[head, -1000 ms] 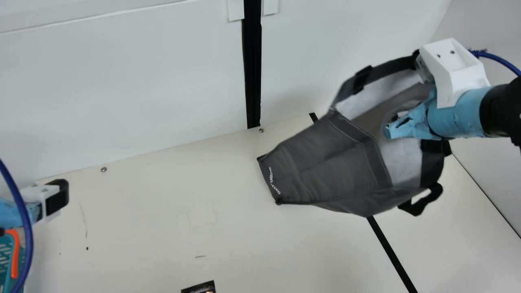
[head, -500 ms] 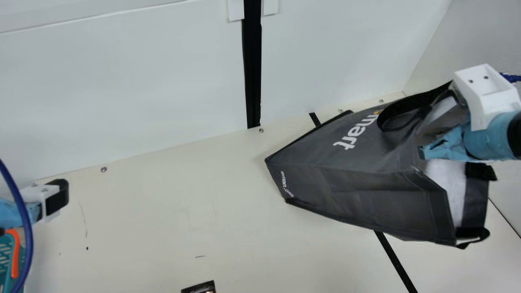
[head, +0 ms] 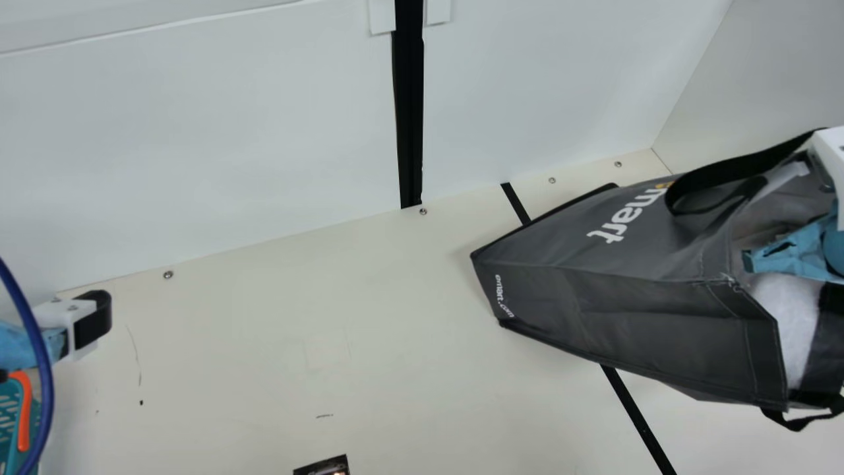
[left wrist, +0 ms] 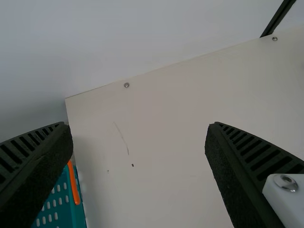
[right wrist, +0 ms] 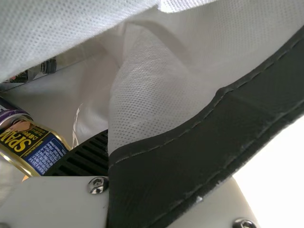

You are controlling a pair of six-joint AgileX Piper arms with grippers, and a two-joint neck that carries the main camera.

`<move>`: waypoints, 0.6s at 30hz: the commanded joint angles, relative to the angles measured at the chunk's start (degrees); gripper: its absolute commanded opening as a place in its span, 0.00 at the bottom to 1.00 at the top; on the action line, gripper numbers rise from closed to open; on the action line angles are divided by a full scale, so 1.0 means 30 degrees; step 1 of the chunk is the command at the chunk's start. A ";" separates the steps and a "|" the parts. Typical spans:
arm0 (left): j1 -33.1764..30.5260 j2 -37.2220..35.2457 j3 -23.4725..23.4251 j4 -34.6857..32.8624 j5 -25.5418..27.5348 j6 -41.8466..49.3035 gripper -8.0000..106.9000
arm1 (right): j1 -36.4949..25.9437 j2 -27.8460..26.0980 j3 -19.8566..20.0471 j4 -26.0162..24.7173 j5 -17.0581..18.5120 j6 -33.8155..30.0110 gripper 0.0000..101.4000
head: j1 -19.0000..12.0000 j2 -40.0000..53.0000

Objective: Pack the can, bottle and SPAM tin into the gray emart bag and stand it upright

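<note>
- Gray emart bag [head: 626,310]: seen at right of the cream table [head: 283,330], tilted well over, base turned left, mouth turned right; not stood upright. Whether its weight is borne by the table cannot be told.
- Right gripper [head: 784,254]: seen at the bag's mouth, far right. In its wrist view one ribbed finger [right wrist: 85,156] is seen inside the bag, the other is hidden behind the dark rim band [right wrist: 190,161]. Bag's edge pinched between the two, fingers drawn close; exact gap hidden by cloth.
- SPAM tin [right wrist: 33,147]: seen inside the bag, lying askew, label partly exposed.
- Purple can [right wrist: 9,114]: partly seen in the bag, right beside the tin.
- Bottle [right wrist: 35,73]: only a part seen, dark-capped by its look, inside the bag and apart from the tin.
- Left gripper [head: 82,326]: held at far left. Fingers spread wide in its wrist view, nothing gripped.
- Teal basket [head: 10,422]: partly seen at near left, with orange handle [head: 25,409].
- Black strip [head: 636,419]: laid across the table, partly covered by the bag.
- Dark item [head: 323,467]: cut off at the near edge, too little shown to be named.
</note>
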 commanded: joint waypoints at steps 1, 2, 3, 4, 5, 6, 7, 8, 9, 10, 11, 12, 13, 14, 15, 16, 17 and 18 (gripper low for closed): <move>0.0000 0.0000 0.0000 0.0000 0.0000 0.0000 0.85 | -0.0765 -0.0037 -0.0005 0.0100 0.0005 -0.0311 0.00 | -0.0433 -0.0016; 0.0000 0.0000 0.0000 0.0000 0.0000 0.0000 0.85 | -0.1059 -0.0043 0.0002 0.0137 0.0005 -0.0470 0.00 | -0.0433 -0.0016; 0.0000 0.0000 0.0000 0.0000 0.0000 0.0000 0.85 | -0.1318 -0.0050 0.0006 0.0133 0.0005 -0.0592 0.00 | -0.0433 -0.0016; 0.0000 0.0000 0.0000 0.0000 0.0000 0.0000 0.85 | -0.1597 -0.0050 -0.0018 0.0135 0.0005 -0.0725 0.00 | -0.0433 -0.0016; 0.0000 0.0000 0.0000 0.0000 0.0000 0.0000 0.85 | -0.1868 -0.0046 -0.0054 0.0129 0.0005 -0.0850 0.00 | -0.0433 -0.0016; 0.0000 0.0000 0.0000 0.0000 0.0000 0.0000 0.85 | -0.2129 -0.0042 -0.0099 0.0105 0.0005 -0.0965 0.00 | -0.0433 -0.0016; 0.0000 0.0000 0.0000 0.0000 0.0000 0.0000 0.85 | -0.2383 -0.0046 -0.0146 0.0086 0.0005 -0.1075 0.00 | -0.0433 -0.0016; 0.0000 0.0000 0.0000 0.0000 0.0000 0.0000 0.85 | -0.2664 -0.0043 -0.0222 0.0080 0.0005 -0.1208 0.00 | -0.0433 -0.0016; 0.0000 0.0000 0.0000 0.0000 0.0000 0.0000 0.85 | -0.2924 -0.0049 -0.0290 0.0075 0.0005 -0.1334 0.00 | -0.0433 -0.0016; 0.0000 0.0000 0.0000 0.0000 0.0000 0.0000 0.85 | -0.3162 -0.0051 -0.0367 0.0078 0.0005 -0.1452 0.00 | -0.0433 -0.0016; 0.0000 0.0000 0.0000 0.0000 0.0000 0.0000 0.85 | -0.3389 -0.0058 -0.0460 0.0082 0.0005 -0.1563 0.00 | -0.0433 -0.0016; 0.0000 0.0000 0.0000 0.0000 0.0000 0.0000 0.85 | -0.3611 -0.0069 -0.0554 0.0097 0.0005 -0.1687 0.00 | -0.0433 -0.0016; 0.0000 0.0000 0.0000 0.0000 0.0000 0.0000 0.85 | -0.3797 -0.0078 -0.0652 0.0138 0.0005 -0.1798 0.00 | -0.0433 -0.0016; 0.0000 0.0000 0.0000 0.0000 0.0000 0.0000 0.85 | -0.3972 -0.0083 -0.0752 0.0196 0.0005 -0.1917 0.00 | -0.0433 -0.0016; 0.0000 0.0000 0.0000 0.0000 0.0000 0.0000 0.85 | -0.4129 -0.0084 -0.0866 0.0265 0.0005 -0.2032 0.00 | -0.0433 -0.0016; 0.0000 0.0000 0.0000 0.0000 0.0000 0.0000 0.85 | -0.4254 -0.0090 -0.0976 0.0381 0.0005 -0.2147 0.00 | -0.0433 -0.0016; 0.0000 0.0000 0.0000 0.0000 0.0000 0.0000 0.85 | -0.4335 -0.0080 -0.1088 0.0531 0.0005 -0.2242 0.00 | -0.0433 -0.0016; 0.0000 0.0000 0.0000 0.0000 0.0000 0.0000 0.85 | -0.4363 -0.0043 -0.1225 0.0678 0.0005 -0.2310 0.00 | -0.0433 -0.0016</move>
